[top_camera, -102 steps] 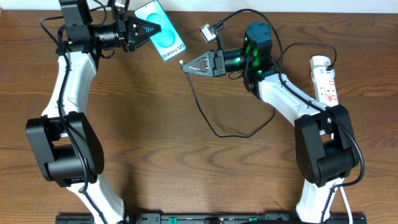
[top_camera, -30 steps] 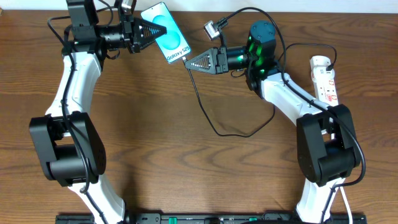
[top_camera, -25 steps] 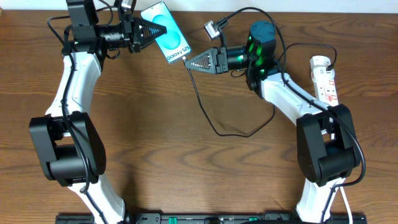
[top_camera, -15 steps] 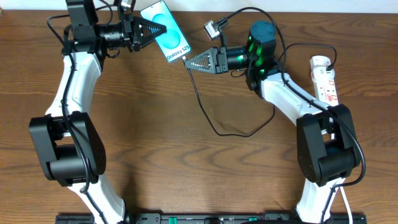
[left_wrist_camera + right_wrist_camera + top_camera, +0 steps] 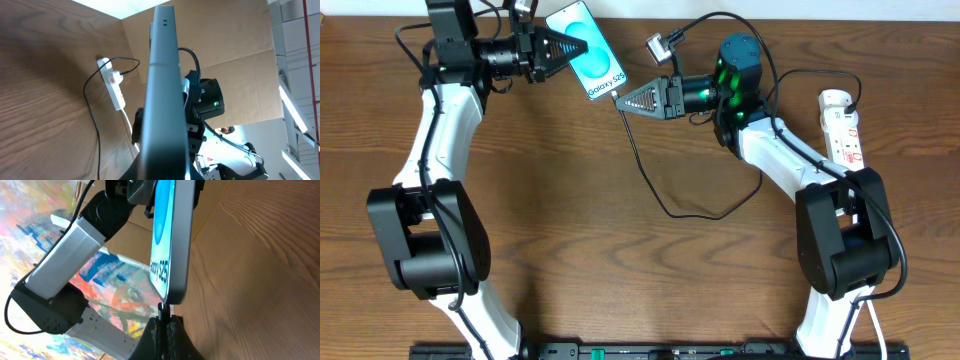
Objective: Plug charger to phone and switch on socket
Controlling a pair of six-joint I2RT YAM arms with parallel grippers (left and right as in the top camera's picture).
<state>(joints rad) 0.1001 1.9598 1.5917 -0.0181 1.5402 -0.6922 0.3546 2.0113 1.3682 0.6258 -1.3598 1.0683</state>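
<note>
My left gripper (image 5: 572, 46) is shut on the phone (image 5: 586, 51), light teal screen with a "Galaxy S25" strip, held above the table's far edge. In the left wrist view the phone (image 5: 162, 90) shows edge-on between the jaws. My right gripper (image 5: 621, 100) is shut on the charger connector (image 5: 162, 309), whose tip touches the phone's bottom edge (image 5: 172, 287). The thin black charger cable (image 5: 665, 205) loops over the table. The white socket strip (image 5: 844, 125) lies at far right, also in the left wrist view (image 5: 113, 85).
The small grey wrist camera (image 5: 660, 46) of my right gripper is near the back edge. The socket's white cord (image 5: 868, 320) runs down the right side. Brown wooden table (image 5: 620, 270) lies between the arms.
Since 3.4 s ago the phone and my right gripper have come together, so the connector tip meets the phone's bottom edge. In the last second almost nothing moved.
</note>
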